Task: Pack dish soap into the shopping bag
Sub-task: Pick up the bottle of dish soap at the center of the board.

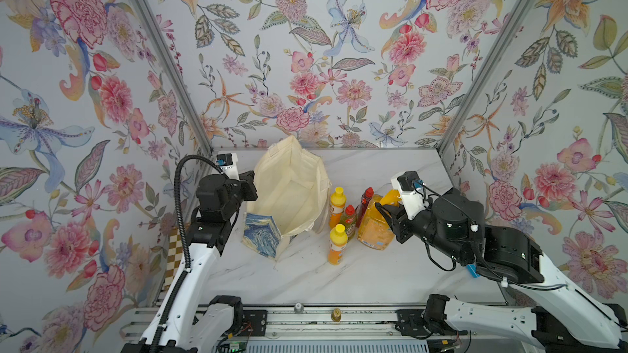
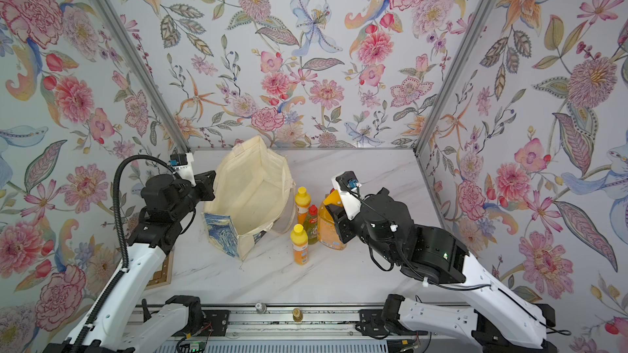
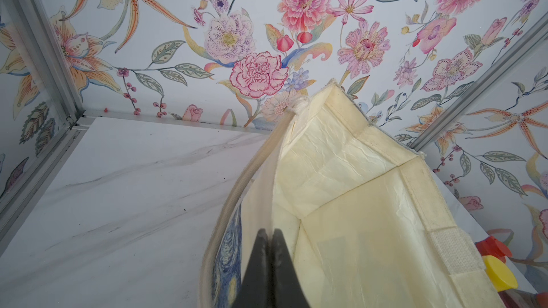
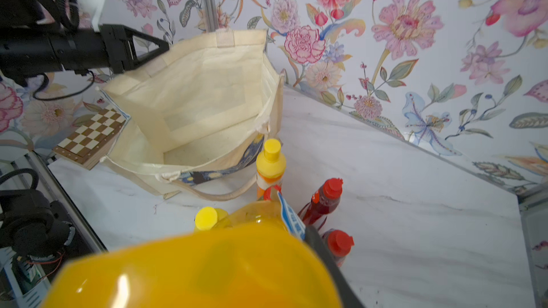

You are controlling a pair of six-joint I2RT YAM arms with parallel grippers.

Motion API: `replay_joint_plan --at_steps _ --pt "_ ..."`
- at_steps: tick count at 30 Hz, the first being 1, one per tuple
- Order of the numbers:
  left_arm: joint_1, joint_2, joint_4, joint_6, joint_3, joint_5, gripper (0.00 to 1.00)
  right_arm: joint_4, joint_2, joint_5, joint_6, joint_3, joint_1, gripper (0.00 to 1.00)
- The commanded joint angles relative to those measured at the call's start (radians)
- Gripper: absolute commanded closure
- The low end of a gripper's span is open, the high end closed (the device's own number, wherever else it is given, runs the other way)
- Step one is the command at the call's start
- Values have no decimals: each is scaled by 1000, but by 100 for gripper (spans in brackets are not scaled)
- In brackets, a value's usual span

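The shopping bag (image 1: pixel 289 195) (image 2: pixel 251 195) stands open on the marble table, cream inside, with a blue print on its near side. My left gripper (image 1: pixel 254 186) (image 3: pixel 269 232) is shut on the bag's left rim (image 4: pixel 166 51). Right of the bag my right gripper holds up the dish soap. There are two orange bottles with yellow caps (image 1: pixel 337 205) (image 1: pixel 337 244), a green one (image 1: pixel 348 220) and two dark-red ones (image 4: pixel 321 200) (image 4: pixel 338 244). My right gripper (image 1: pixel 385 211) is shut on the top of the big amber bottle (image 1: pixel 373 230) (image 4: pixel 207 274), which hides one finger.
A chessboard (image 1: pixel 175 249) (image 4: pixel 92 134) lies at the table's left edge beside the bag. A small blue thing (image 1: pixel 472 271) shows under my right arm. Floral walls close in the back and both sides. A metal rail (image 1: pixel 306 320) runs along the front.
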Motion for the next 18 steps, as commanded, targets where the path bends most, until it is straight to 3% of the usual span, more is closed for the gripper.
replay_joint_plan --at_steps 1,8,18 --pt "7 0 -2 -2 21 30 100 145 66 41 -84 200 -3 100" --pt "7 5 -1 -13 25 48 100 159 316 62 -146 532 -37 100" --pt "5 11 -14 -29 27 63 100 266 637 -243 -7 863 -213 100"
